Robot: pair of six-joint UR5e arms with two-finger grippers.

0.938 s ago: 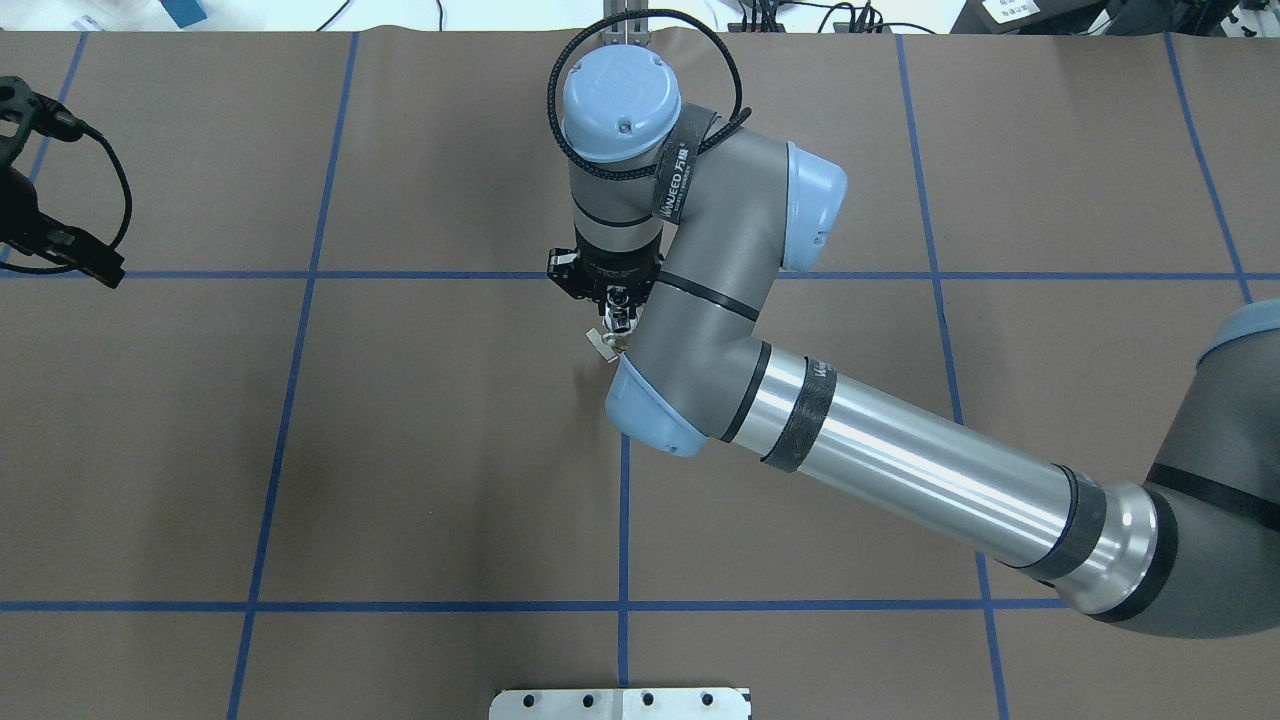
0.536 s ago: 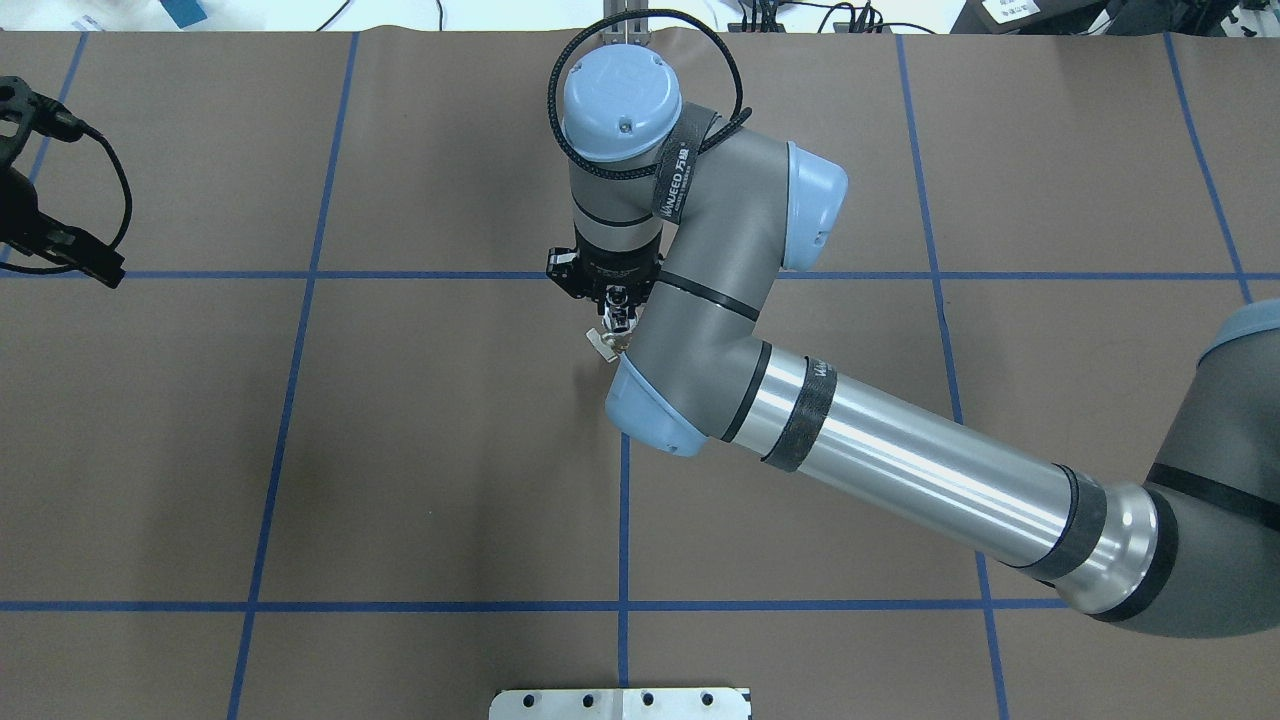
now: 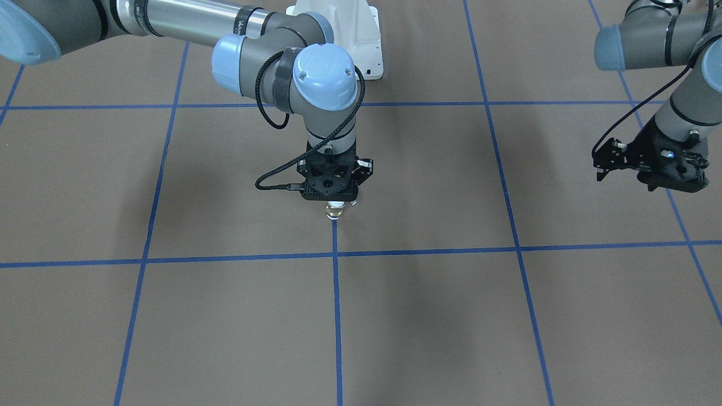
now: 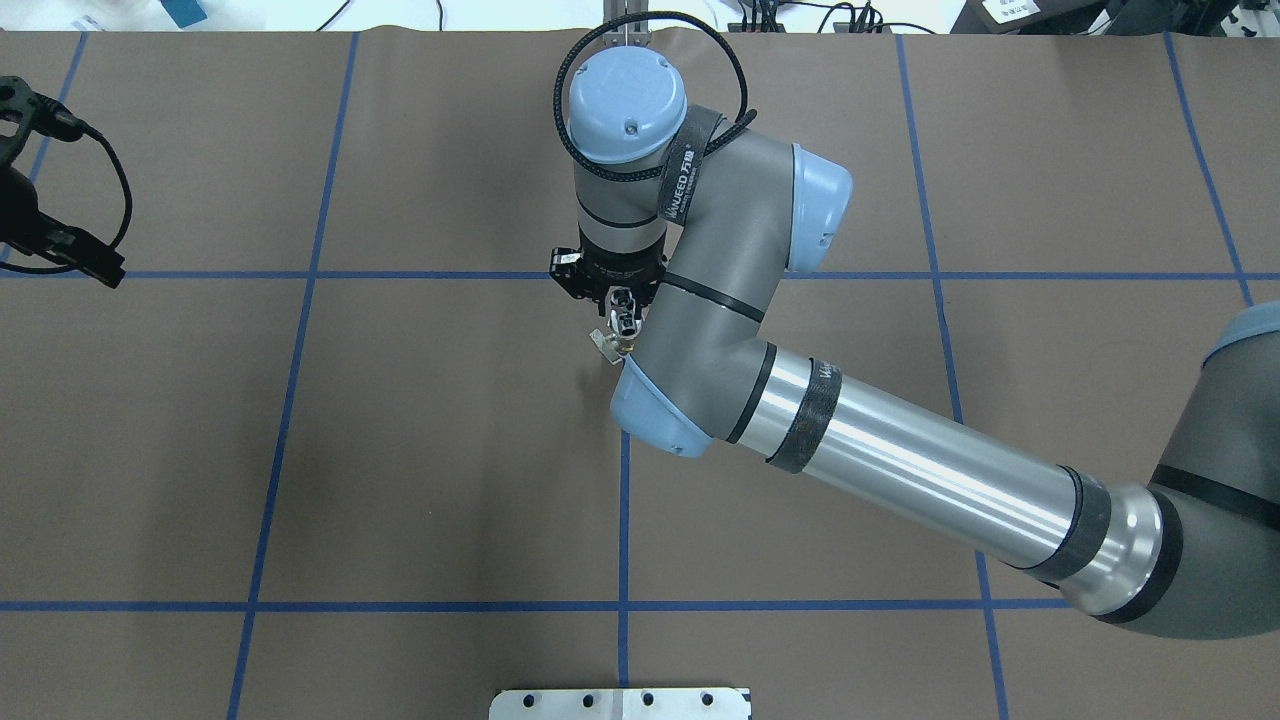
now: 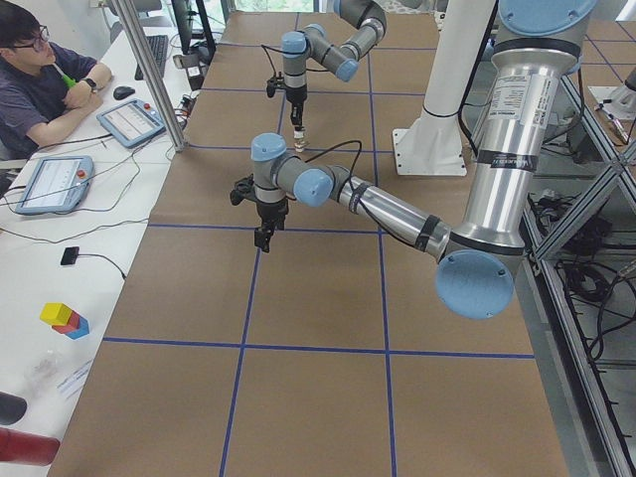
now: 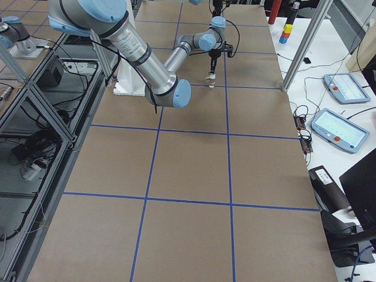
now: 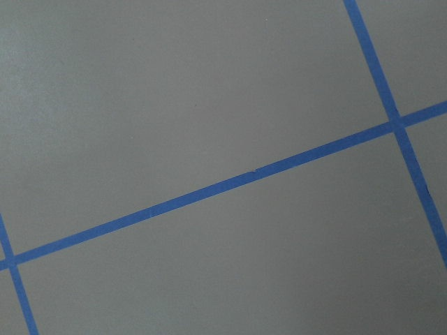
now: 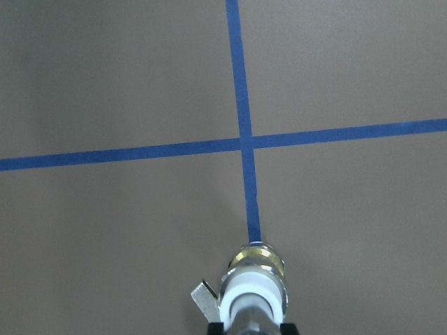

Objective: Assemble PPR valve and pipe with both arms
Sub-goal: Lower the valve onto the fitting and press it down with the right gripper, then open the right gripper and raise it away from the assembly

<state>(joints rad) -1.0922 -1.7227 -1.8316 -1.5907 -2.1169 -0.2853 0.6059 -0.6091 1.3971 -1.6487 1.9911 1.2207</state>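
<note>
Valve (image 8: 255,276), white plastic and brass, sat clenched in the black right tool (image 3: 336,202). Whether the left tool (image 5: 266,237) gripped was unclear.

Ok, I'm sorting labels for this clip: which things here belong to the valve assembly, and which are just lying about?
Job in hand: PPR valve, held by the right gripper; left gripper, empty, off to the side. No separate pipe can be made out.

Lying about: tablet and coloured blocks on the side desk; a person sitting there.

Brown table (image 4: 400,450) with blue tape grid (image 4: 300,606) is lying under right gripper (image 4: 622,335); white desk (image 5: 60,229) with tablets (image 5: 129,121) is standing beyond it, person (image 5: 45,84) sitting there.
</note>
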